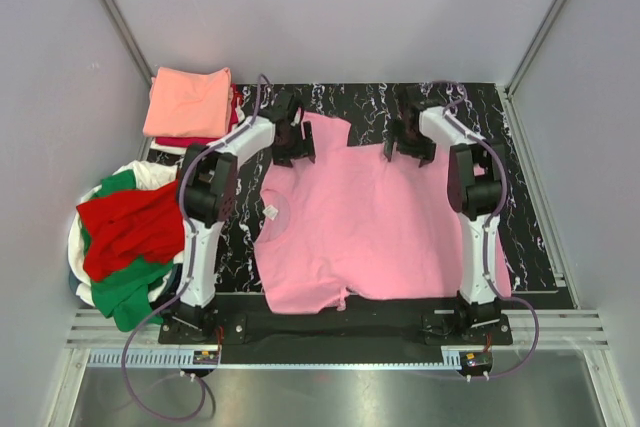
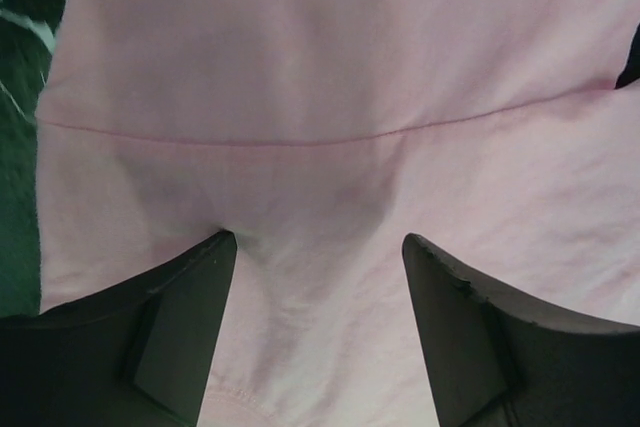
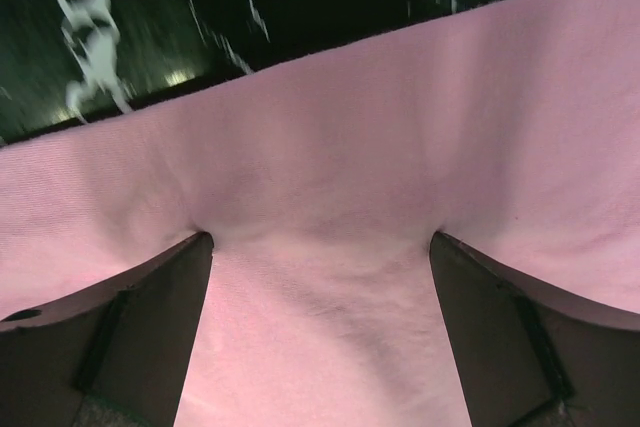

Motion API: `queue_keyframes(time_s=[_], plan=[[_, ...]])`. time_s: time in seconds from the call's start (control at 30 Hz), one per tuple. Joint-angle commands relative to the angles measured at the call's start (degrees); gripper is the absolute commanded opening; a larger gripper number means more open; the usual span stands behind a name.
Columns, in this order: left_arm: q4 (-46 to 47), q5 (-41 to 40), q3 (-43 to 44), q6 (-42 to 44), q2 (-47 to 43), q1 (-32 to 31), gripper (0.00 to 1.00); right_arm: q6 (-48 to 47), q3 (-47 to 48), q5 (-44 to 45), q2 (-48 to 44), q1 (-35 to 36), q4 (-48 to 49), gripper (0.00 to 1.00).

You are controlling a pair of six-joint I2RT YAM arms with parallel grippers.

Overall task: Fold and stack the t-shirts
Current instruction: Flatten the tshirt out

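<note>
The pink tee [image 1: 370, 227] lies flat on the black mat [image 1: 480, 117], in the middle of the picture. The left gripper [image 1: 294, 152] and the right gripper [image 1: 408, 150] are at its top edge. Both have their fingers spread wide, with the tips pushing down on the cloth. A folded orange tee [image 1: 188, 102] sits at the upper left. A heap of tees [image 1: 125, 232], red, green and white, is at the left.

Covering bits of the far edge of the pink t-shirt [image 1: 370, 217] with left gripper [image 1: 293, 152] and right gripper [image 1: 408, 151]; cropping fingers [image 2: 170, 337] at wrist-view bottoms; smearing the marbled table [image 3: 90, 37] into blur
</note>
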Motion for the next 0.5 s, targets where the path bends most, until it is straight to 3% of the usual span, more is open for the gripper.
queue_keyframes(time_s=[0.0, 0.23, 0.3, 0.47], plan=[[-4.6, -0.2, 8.4, 2.3, 7.4, 3.0, 0.74, 0.1, 9.5, -2.0, 9.8, -1.2, -2.0, 0.96], [-12.6, 4.4, 38.3, 5.6, 23.5, 8.0, 0.74, -0.6, 34.8, -4.6, 23.4, -1.6, -10.3, 0.96], [-10.0, 7.2, 40.9, 6.2, 24.8, 9.3, 0.76, -0.2, 41.5, -5.8, 26.7, -2.1, -12.3, 0.96], [-5.3, 9.4, 42.5, 6.0, 23.6, 11.3, 0.85, -0.6, 43.9, -11.2, 26.6, -2.6, -6.6, 0.98]])
